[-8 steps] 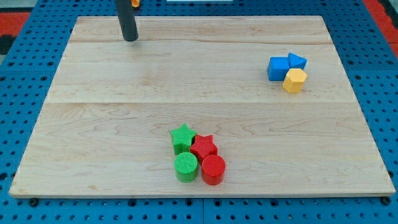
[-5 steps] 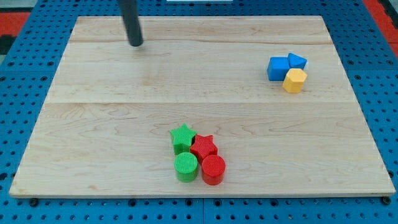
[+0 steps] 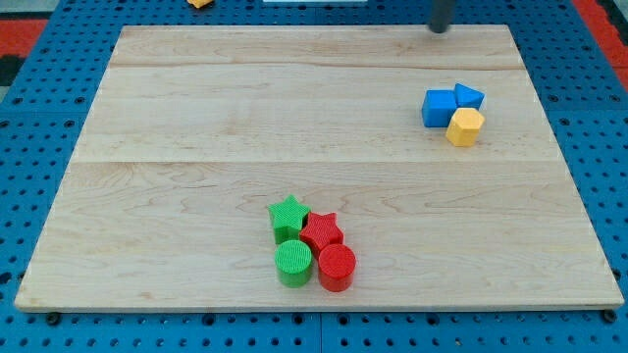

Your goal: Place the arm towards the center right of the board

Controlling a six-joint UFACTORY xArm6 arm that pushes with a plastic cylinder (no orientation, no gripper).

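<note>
My tip [image 3: 440, 28] shows at the view's top, right of centre, at the far edge of the wooden board [image 3: 196, 127]. It is blurred. It stands above and a little left of a cluster at the view's right: a blue cube [image 3: 438, 108], a blue block of unclear shape [image 3: 469, 96] and a yellow hexagonal block [image 3: 465, 126], all touching. The tip is well apart from them. At the view's bottom centre sit a green star [image 3: 287, 217], a red star [image 3: 322, 231], a green cylinder [image 3: 293, 262] and a red cylinder [image 3: 337, 267], packed together.
The board lies on a blue pegboard surface [image 3: 29, 167]. A small orange piece [image 3: 200, 3] shows at the view's top edge, left of centre. Red areas show in the top corners.
My tip has swept from the view's top left to the view's top right, near the far edge. The blocks have not moved.
</note>
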